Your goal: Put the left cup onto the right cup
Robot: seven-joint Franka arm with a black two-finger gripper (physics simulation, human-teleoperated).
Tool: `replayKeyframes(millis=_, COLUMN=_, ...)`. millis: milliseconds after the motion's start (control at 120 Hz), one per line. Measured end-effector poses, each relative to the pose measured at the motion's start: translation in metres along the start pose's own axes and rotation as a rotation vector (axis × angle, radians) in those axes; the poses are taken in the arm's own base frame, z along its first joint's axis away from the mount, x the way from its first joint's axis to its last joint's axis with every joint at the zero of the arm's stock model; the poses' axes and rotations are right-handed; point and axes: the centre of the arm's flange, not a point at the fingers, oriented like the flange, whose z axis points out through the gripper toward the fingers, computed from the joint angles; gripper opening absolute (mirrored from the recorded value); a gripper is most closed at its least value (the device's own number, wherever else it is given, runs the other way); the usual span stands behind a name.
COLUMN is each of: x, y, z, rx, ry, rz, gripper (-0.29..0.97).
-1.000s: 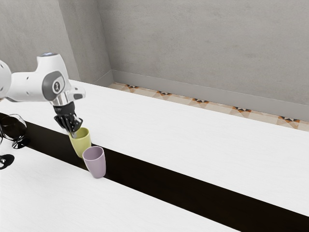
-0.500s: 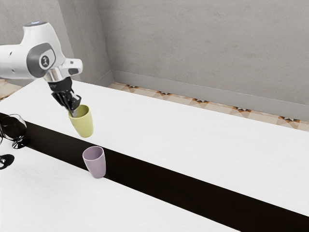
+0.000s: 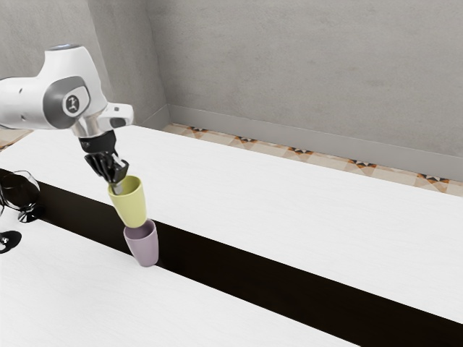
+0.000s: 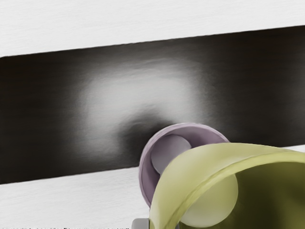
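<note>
Yellow-green cup (image 3: 129,202) is up off the bench (image 3: 289,195), hanging tilted from your pincer (image 3: 116,172), which is pinching it at the rim, one finger on the inside and one on the outside. Its open mouth leans toward the arm (image 3: 43,108) on the exterior view's left, and its base points down and to the exterior view's right. That base sits right at the mouth of the purple cup (image 3: 142,246). Honestly, you can't tell from the side whether it's dipped inside or is just touching the rim.

The purple cup stands upright on the dark stripe (image 3: 289,289) that runs across the white bench, close to the stripe's near edge.

From the wrist view, the yellow-green one (image 4: 228,186) is big and close under the hand, and it covers part of the purple cup (image 4: 164,152), so the two aren't lined up dead centre. You can see the purple rim and some of its inside poking out past the yellow rim, with the dark stripe (image 4: 71,109) around it.

Off at the exterior view's left edge there's a wine glass (image 3: 18,191) on the stripe, well apart from both cups.
</note>
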Motion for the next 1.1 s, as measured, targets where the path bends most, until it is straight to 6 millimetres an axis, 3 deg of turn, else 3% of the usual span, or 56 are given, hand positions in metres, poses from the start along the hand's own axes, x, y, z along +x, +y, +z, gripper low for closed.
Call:
replayKeyframes(millis=133, x=-0.005, y=-0.011, z=0.002, rx=-0.003, ry=-0.007, rz=-0.024, gripper=-0.11)
replayKeyframes(millis=400, x=0.001, y=0.003, z=0.009, rx=-0.004, ry=-0.016, rz=0.003, gripper=-0.11)
replayKeyframes(millis=700, x=0.010, y=0.000, z=0.031, rx=-0.009, ry=-0.045, rz=0.001, gripper=-0.10)
replayKeyframes(millis=908, x=0.011, y=0.001, z=0.027, rx=-0.013, ry=-0.044, rz=-0.003, gripper=0.24)
replayKeyframes(millis=1100, x=0.012, y=0.004, z=0.007, rx=-0.010, ry=-0.027, rz=0.001, gripper=0.48)
